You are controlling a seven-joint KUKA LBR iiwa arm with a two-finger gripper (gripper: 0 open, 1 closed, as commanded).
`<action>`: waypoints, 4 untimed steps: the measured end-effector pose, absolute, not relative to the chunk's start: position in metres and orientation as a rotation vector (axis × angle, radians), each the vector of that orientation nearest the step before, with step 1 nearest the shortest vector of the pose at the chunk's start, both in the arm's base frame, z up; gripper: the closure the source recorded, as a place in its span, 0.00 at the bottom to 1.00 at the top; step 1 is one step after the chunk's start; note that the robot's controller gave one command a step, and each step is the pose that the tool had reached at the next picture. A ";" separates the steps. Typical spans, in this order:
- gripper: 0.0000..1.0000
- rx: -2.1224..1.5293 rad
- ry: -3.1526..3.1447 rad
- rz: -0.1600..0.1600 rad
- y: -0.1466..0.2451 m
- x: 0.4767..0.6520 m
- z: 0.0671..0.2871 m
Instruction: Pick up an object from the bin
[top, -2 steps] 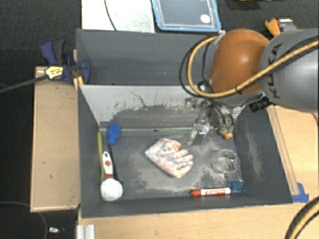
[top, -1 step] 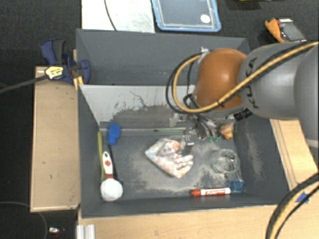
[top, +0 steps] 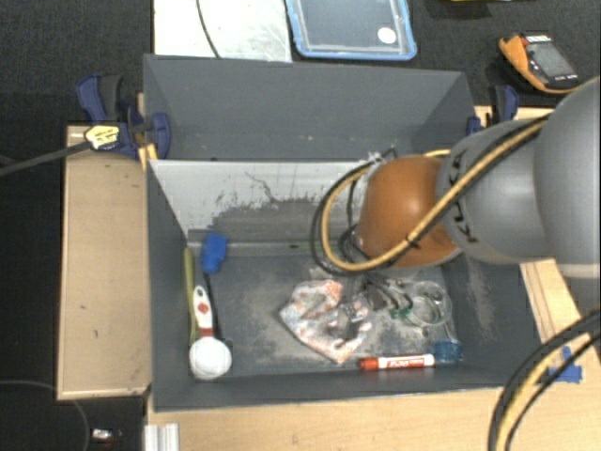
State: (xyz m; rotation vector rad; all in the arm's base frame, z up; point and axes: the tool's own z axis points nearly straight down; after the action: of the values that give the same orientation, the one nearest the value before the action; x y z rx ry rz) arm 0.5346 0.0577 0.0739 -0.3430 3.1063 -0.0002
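Observation:
My gripper (top: 358, 310) is down low in the middle of the bin, under the orange wrist cover. It rests on the right part of a crumpled white and pink wrapper (top: 317, 319), which lies on the bin floor. Just right of it lies a clear plastic piece with green marks (top: 422, 304). A red marker (top: 398, 362) lies flat along the front wall, a little in front of the gripper. The wrist cover and cables hide where the gripper meets the wrapper.
A white brush with a round head (top: 208, 353) lies along the left wall, with a blue block (top: 214, 252) at the back left corner. A small blue piece (top: 448, 351) sits by the marker's right end. The arm covers the bin's back right.

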 end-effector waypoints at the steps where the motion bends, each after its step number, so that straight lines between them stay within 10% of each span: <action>1: 1.00 -0.457 3.088 0.000 0.049 0.543 0.072; 2: 1.00 -0.457 3.088 0.000 0.049 0.543 0.072; 4: 1.00 -0.751 3.029 -0.001 0.035 0.527 0.151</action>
State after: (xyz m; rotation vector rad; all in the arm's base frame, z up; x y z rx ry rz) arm 0.5272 0.0354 0.1513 -0.7509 3.0289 -0.0014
